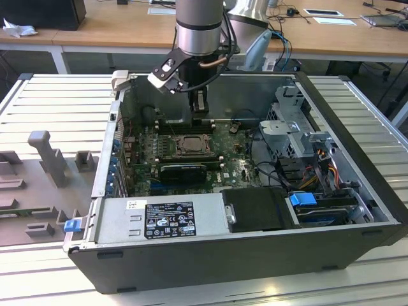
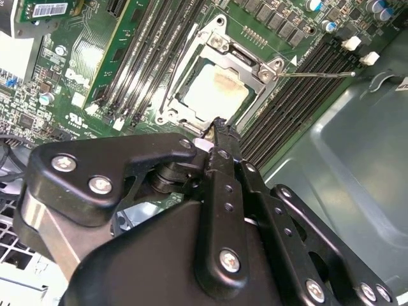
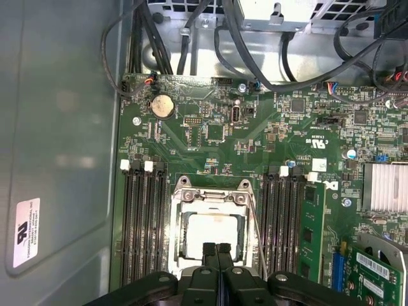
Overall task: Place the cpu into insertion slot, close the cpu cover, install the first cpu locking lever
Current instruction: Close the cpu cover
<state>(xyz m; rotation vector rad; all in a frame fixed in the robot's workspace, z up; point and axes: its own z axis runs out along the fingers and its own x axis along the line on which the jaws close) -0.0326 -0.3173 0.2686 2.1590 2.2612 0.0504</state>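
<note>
1. The arm reaches down from above into the open computer case (image 1: 210, 261), which lies on its side on a ribbed grey surface (image 1: 57, 95)
2. The pincer (image 1: 200, 119) hangs low over the green motherboard (image 3: 210, 137), just beside the insertion slot (image 1: 190, 145) on the side nearer the case's back wall in the exterior view
3. In both wrist views the pincer's (image 3: 217, 247) two black fingers (image 2: 221, 137) are pressed flat together with nothing between them; their tip sits over the socket's edge, and contact with it cannot be judged
4. The cpu (image 3: 210, 231) lies flat inside the insertion slot, its pale metal top bearing a smudged, yellowish patch (image 2: 223, 81)
5. The cpu cover (image 3: 213, 193) lies down over the chip, its window framing the metal top and its silvery rim running round all four sides
6. A thin wire lever (image 2: 315, 74) angles away from one corner of the socket, across the neighbouring black memory slots (image 2: 287, 108); in the first wrist view the same rod (image 3: 257, 236) runs along the socket's side. Whether it is hooked down cannot be told
7. A second wire lever (image 2: 180, 67) lies along the opposite side of the socket
8. In the exterior view a black graphics card (image 1: 183, 170) sits just in front of the socket, and a grey power supply (image 1: 159, 220) fills the case's near edge
</note>
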